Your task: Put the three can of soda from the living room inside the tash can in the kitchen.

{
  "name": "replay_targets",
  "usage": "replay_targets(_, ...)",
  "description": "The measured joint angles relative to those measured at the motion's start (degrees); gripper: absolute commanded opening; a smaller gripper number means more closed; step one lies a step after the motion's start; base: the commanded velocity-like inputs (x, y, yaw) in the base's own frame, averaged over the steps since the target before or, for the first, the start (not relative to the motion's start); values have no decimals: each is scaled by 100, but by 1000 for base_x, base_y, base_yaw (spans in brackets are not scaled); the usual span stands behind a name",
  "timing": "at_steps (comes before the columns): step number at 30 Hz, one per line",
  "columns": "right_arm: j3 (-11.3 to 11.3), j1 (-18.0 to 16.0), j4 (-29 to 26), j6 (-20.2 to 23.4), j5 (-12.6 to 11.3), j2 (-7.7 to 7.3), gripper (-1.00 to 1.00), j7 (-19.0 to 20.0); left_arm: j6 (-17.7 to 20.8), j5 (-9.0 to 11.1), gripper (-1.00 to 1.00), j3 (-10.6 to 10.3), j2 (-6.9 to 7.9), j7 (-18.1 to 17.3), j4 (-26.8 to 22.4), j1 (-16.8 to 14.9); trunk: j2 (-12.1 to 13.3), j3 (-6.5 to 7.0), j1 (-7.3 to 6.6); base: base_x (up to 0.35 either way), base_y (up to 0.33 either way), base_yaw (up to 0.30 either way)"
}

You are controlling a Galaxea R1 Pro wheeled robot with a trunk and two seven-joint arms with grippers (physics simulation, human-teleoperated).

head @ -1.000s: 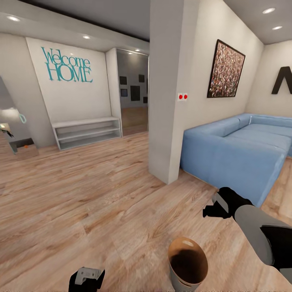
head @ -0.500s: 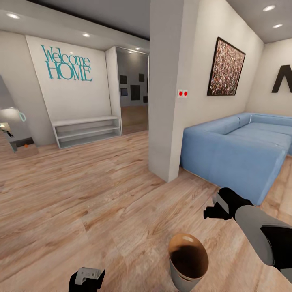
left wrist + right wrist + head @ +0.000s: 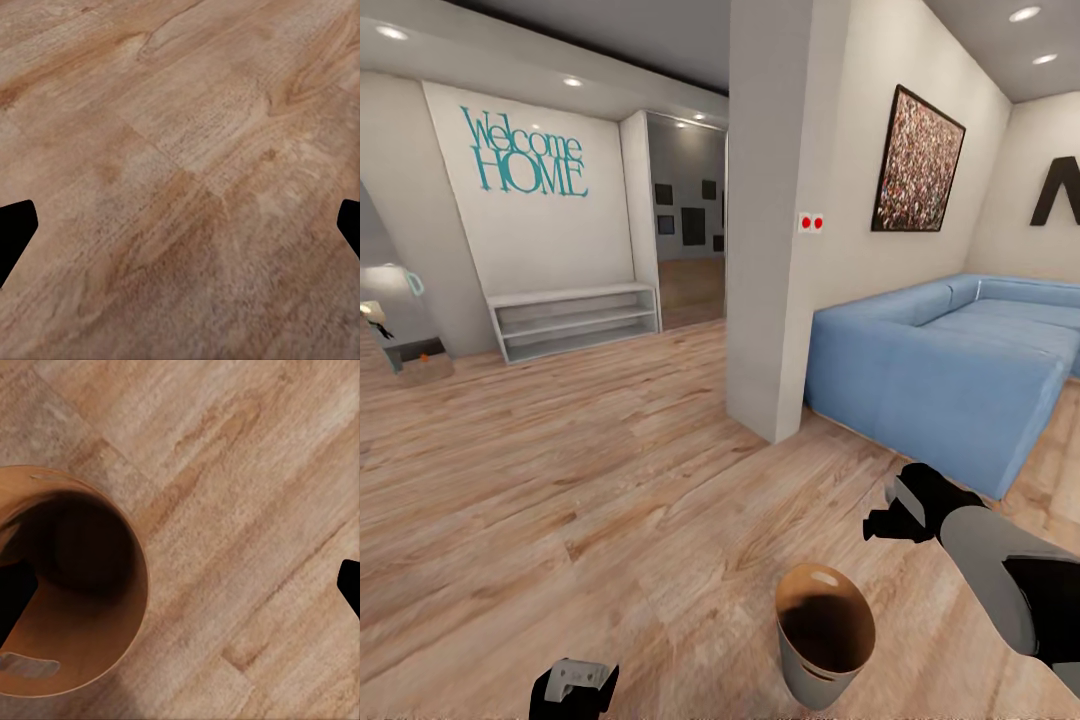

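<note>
Two claws, both spread wide, nothing held. Right gripper (image 3: pixel 880 524) hangs over wood floor (image 3: pixel 610 520); tash can (image 3: pixel 824 640) just beside and below it, upright. Blue sofa (image 3: pixel 940 370) just beyond; white pillar (image 3: pixel 765 250) ahead. Left gripper (image 3: pixel 572 690) low, over bare planks.

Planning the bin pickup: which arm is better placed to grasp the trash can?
Right, probably. The right gripper hangs open just above the tash can; the bin's rim fills the left part of its wrist view. The left gripper is farther off over bare floor.
</note>
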Motion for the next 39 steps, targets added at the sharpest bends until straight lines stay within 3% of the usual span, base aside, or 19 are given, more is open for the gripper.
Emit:
replay_targets(10, 8, 0, -1, -10, 6, -1, 100, 0, 0, -2, 100, 0, 0, 0, 0, 0, -401, -180, 220, 0, 0, 0)
replay_targets(27, 10, 0, 7, -38, 13, 0, 100, 0, 15, 6, 100, 0, 5, -1, 19, -13, -425, -556, 264, 0, 0, 0)
replay_targets(32, 16, 0, 6, -40, 15, 10, 100, 0, 197, 17, 100, 0, 8, 14, -26, -45, -431, -667, 277, 0, 0, 0)
replay_targets(38, 89, 0, 1, -42, 11, -1, 100, 6, 508, -1, 100, 0, 9, 35, -17, -381, -439, -799, 293, 0, 0, 0)
replay_targets(39, 137, 0, 0, -45, 6, -4, 100, 13, 642, -1, 100, 0, 9, 42, -2, -595, -441, -821, 295, 0, 0, 0)
